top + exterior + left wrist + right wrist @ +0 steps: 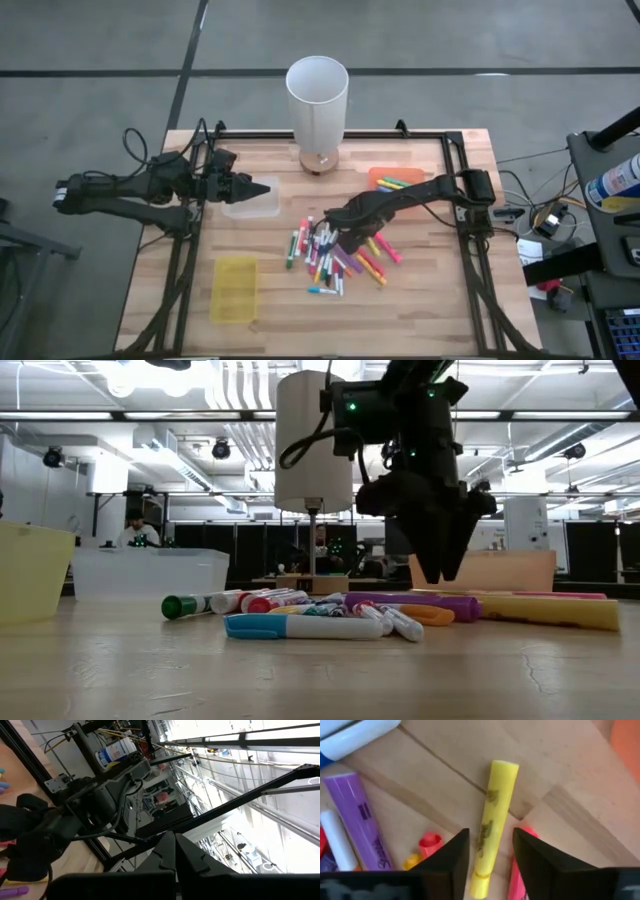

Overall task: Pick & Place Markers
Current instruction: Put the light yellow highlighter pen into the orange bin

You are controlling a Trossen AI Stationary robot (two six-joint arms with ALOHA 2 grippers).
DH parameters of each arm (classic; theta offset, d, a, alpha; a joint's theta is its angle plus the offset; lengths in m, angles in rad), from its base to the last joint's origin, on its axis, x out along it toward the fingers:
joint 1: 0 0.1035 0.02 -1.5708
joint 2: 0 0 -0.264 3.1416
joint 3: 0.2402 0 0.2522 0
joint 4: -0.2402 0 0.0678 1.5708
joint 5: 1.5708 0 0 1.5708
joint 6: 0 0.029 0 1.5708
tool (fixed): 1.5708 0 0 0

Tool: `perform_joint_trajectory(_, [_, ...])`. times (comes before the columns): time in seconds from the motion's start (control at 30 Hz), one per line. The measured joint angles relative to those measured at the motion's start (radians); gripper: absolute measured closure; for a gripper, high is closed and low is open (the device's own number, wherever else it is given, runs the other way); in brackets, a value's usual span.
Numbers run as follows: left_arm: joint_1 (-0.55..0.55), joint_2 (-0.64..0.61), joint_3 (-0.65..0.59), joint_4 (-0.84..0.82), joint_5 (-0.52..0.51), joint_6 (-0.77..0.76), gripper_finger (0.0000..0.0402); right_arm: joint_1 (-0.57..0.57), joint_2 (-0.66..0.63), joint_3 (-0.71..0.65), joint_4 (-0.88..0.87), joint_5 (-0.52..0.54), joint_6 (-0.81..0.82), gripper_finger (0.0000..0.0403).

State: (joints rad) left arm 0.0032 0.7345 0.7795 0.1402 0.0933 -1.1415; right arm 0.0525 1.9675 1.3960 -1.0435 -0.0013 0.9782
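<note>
High view: right gripper [340, 232] hovering over markers [335, 258] heap; left gripper [262, 187] clenched, waiting well apart, by clear tray [250, 205].

Low view: right gripper [440, 572] pointing down, tips just above pile.

Right wrist view: fingers [447, 857] spread, straddling yellow marker [492, 825], nothing grasped; marker's long axis running straight ahead between fingers.

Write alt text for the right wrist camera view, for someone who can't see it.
The right gripper has its two dark fingers open on either side of a yellow marker lying on the wooden table. A purple marker, a pink one and other caps lie close by.
</note>
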Motion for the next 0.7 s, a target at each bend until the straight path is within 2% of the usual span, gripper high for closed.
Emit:
perform_joint_trajectory(0.23, [0.000,0.000,0.000,0.000,0.000,0.000,0.0401,0.000,0.000,-0.022,0.017,0.001,0.003,0.0203])
perform_joint_trajectory(0.5, [0.000,0.000,0.000,0.000,0.000,0.000,0.0401,0.018,0.000,-0.062,0.188,-0.048,0.043,0.0200])
perform_joint_trajectory(0.7, [0.000,0.000,0.000,0.000,0.000,0.000,0.0401,0.018,0.000,-0.099,0.186,-0.044,0.066,0.0203])
